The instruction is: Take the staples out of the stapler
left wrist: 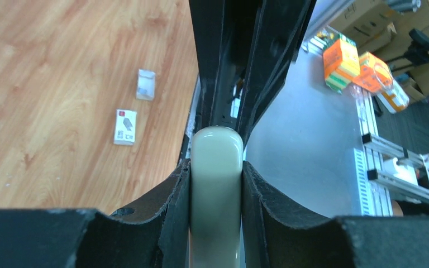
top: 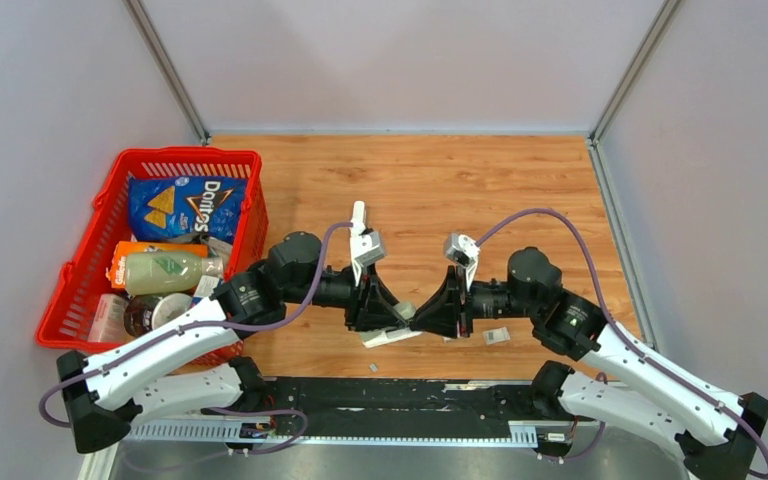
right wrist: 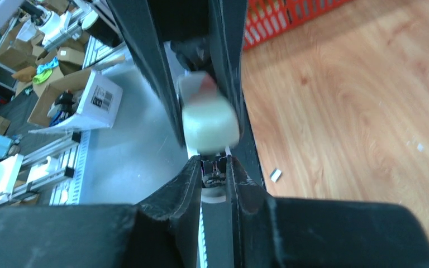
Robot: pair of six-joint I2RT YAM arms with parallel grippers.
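A pale cream stapler (top: 390, 336) is held between both grippers near the table's front middle. My left gripper (top: 397, 315) is shut on its cream body (left wrist: 217, 184), which fills the gap between the fingers in the left wrist view. My right gripper (top: 422, 318) is shut on the stapler's narrow dark metal part (right wrist: 214, 177), and the cream end (right wrist: 209, 120) shows just beyond its fingers. One tiny silvery staple strip (right wrist: 276, 175) lies on the wood beside the stapler. It also shows in the top view (top: 373, 368). Any staples inside the stapler are hidden.
A red basket (top: 95, 250) holding a Doritos bag, a bottle and other goods stands at the left. Two small white boxes (left wrist: 125, 127) (left wrist: 145, 84) lie on the wood below the right gripper. The black rail (top: 390, 395) runs along the front edge.
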